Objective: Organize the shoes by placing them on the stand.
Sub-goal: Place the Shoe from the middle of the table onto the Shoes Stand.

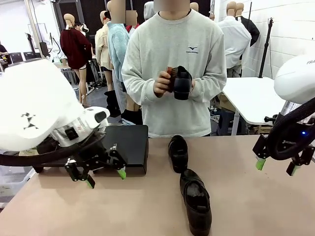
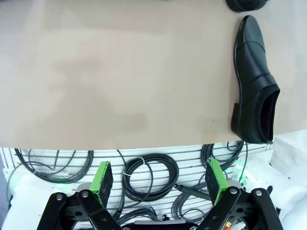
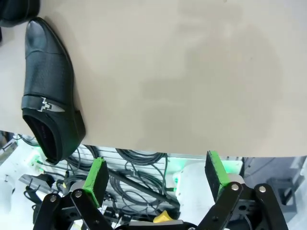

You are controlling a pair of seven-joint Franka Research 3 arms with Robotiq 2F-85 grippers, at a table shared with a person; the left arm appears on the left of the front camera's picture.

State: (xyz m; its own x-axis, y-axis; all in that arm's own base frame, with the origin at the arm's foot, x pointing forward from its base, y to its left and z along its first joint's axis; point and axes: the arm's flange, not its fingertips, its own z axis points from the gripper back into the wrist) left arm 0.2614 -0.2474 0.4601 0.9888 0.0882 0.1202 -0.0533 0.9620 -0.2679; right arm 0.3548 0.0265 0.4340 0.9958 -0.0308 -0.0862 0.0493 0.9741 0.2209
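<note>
Both robot hands hang released, jaws wide, over the bench [image 1: 246, 206]. The left hand [image 1: 106, 178] sits at the 6 o'clock side of the black stand [image 1: 132, 140], and the right hand [image 1: 276, 167] is near the bench's 3 o'clock edge. Between them lie the far shoe [image 1: 178, 152], just beside the stand at its 3 o'clock, and the near shoe [image 1: 196, 201], at 6 o'clock from it. Across the bench, a person [image 1: 172, 59] clutches a third shoe [image 1: 181, 82] at chest height.

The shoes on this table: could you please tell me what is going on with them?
A person across the table holds one black dress shoe in one hand and a brown brush in the other. A farther shoe and a nearer shoe lie mid-table, off the black stand at the left. The left gripper and right gripper hover open, holding nothing.
</note>
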